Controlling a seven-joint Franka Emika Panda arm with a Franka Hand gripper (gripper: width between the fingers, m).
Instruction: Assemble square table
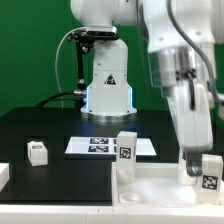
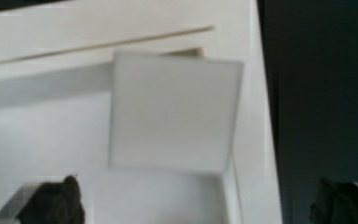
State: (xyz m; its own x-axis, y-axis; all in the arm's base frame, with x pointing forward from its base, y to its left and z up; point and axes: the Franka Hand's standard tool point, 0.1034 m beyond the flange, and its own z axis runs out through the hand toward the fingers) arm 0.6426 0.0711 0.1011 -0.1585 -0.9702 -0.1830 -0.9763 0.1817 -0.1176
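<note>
Black table [image 1: 40, 125] w/ marker board [image 1: 100, 146], green backdrop [image 1: 30, 50], hand [image 1: 190, 160] over square top [image 1: 150, 190], grip state unclear

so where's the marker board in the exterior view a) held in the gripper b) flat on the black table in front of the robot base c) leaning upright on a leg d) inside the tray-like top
b: the marker board lies flat on the black table, in front of the robot base, apart from the gripper.
</note>
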